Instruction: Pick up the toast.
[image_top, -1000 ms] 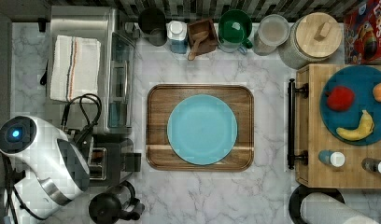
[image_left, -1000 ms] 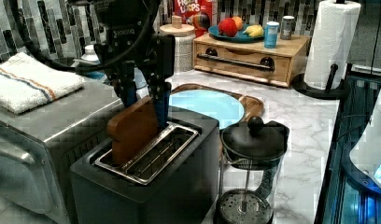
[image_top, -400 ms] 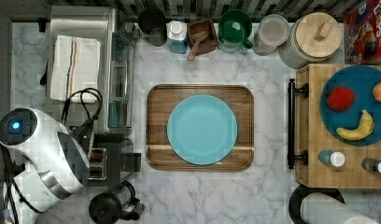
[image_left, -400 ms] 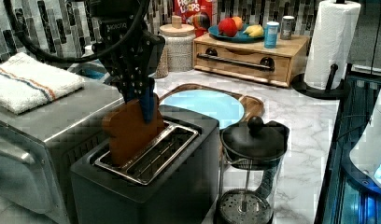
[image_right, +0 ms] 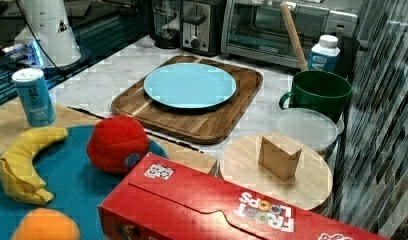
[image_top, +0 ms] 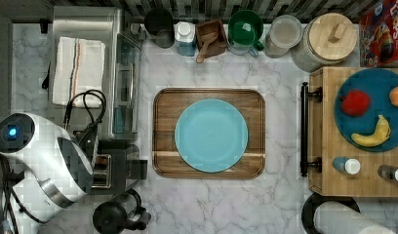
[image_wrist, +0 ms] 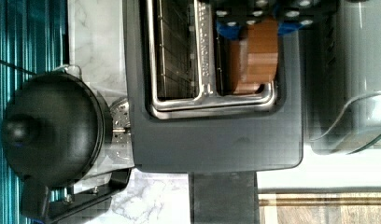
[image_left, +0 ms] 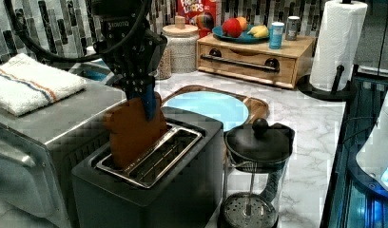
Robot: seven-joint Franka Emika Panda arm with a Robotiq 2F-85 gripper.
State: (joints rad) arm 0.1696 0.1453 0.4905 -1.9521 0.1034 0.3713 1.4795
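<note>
While tool [image_left: 147, 102] clamps toast [image_left: 133, 130] — half out of toaster [image_left: 182, 180] slot, top edge free.

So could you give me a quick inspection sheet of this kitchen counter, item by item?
Surface: white marble counter.
Job's things: brown toast slice standing in the black-and-silver toaster's far slot.
Clutter: light-blue plate on wooden tray; black French press; green mug.
Gripper: blue-padded gripper shut on the toast's top edge.
Cables: black cable looped from the robot's arm above the toaster oven.
Surroundings: tiled backsplash.
</note>
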